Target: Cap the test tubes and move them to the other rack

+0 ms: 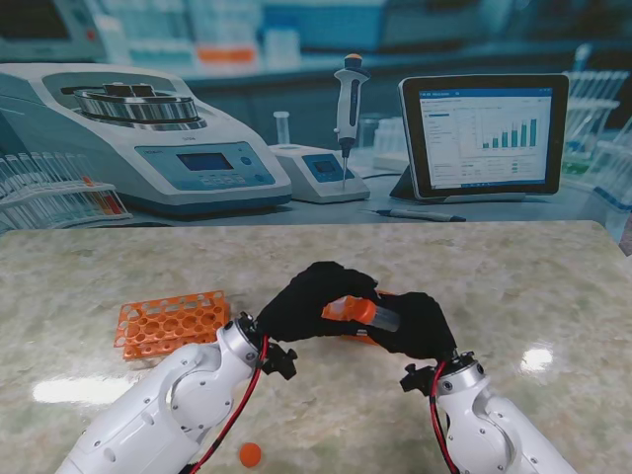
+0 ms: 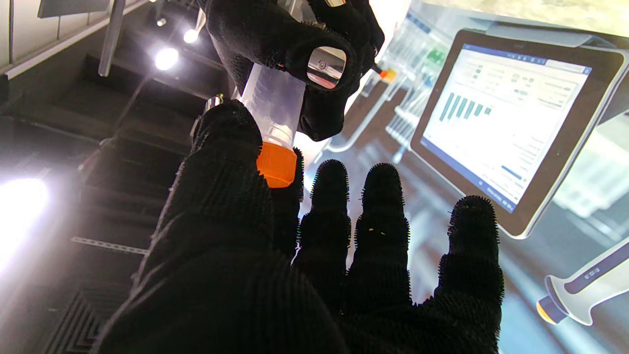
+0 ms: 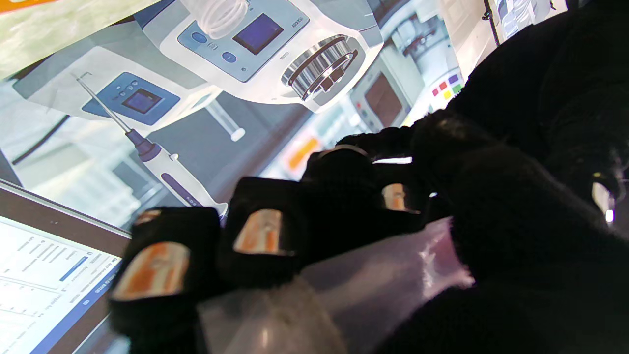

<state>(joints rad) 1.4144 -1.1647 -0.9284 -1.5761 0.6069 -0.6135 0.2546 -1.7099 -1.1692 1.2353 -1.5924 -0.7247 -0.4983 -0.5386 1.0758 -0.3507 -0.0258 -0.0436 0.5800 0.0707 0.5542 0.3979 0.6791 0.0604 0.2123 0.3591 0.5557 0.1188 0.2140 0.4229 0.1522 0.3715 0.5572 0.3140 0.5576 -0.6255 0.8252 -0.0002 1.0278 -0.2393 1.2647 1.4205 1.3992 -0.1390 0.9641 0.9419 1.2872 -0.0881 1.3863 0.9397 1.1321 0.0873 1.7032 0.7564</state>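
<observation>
Both hands meet just right of the orange rack (image 1: 170, 324): right hand (image 1: 415, 324) grips the clear tube (image 1: 380, 317), left hand (image 1: 314, 299) pinches its orange cap (image 1: 348, 310), other fingers spread.

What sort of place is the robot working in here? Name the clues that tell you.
Probably a mock-up laboratory bench: the centrifuge, pipette and tablet look like a printed backdrop. The real items are an orange tube rack and a capped test tube held between both hands.
</observation>
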